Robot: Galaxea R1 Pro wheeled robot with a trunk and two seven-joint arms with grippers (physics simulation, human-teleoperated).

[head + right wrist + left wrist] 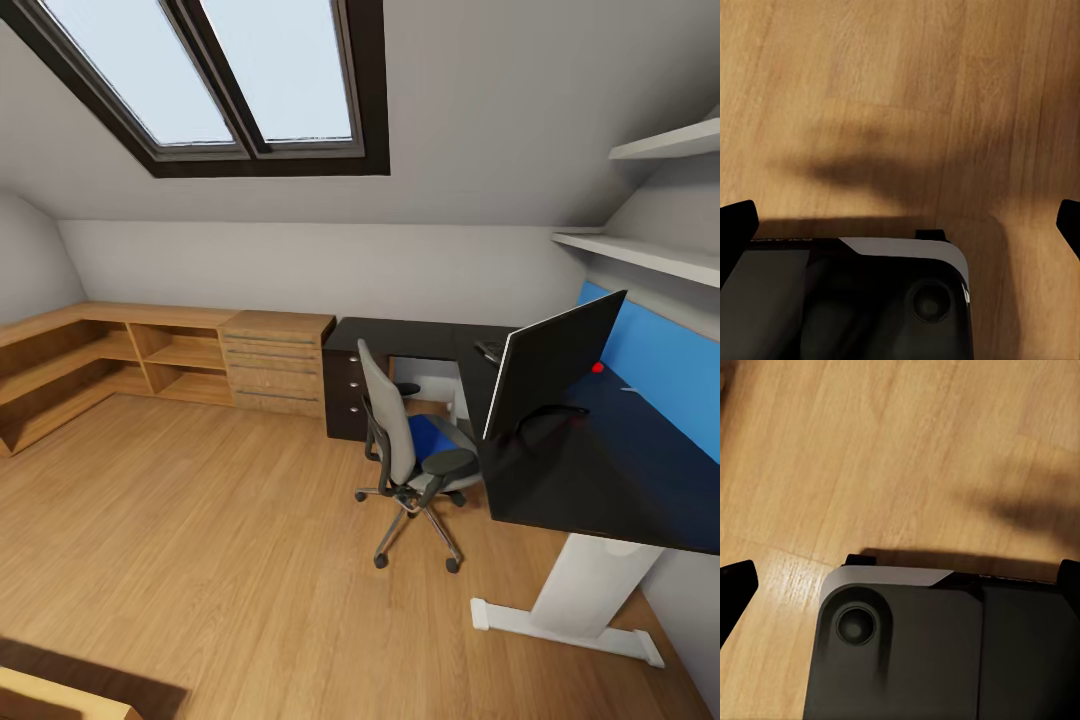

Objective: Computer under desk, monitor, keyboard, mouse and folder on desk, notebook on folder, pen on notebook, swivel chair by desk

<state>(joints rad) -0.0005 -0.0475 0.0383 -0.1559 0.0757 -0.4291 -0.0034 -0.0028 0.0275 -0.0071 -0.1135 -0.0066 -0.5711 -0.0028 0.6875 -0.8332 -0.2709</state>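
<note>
Far left: low wooden shelving [90, 365], then a light wooden chest [277, 362] against the far wall. Swivel chair [410, 455] sits mid-room at the inner corner of the L-shaped desk [600, 480], side-on to camera, bright-blue folder [428, 436] lying on its seat. Right of it the monitor [555, 365] stands on the desk, angled, a small red object [598, 368] beyond it near the blue back panel [665, 365]; a dark flat item [490, 351] on the far desk wing could be the keyboard, too small to confirm. Left end effector [900, 577] and right end effector [900, 217] both spread wide, empty, fingertips at the frame edges over the wood floor [870, 90]. Step in hand looks like the approach: drive toward the chair, stop facing the seat side with armrests clear, then reach for the folder. No readable brands or writing anywhere.
</note>
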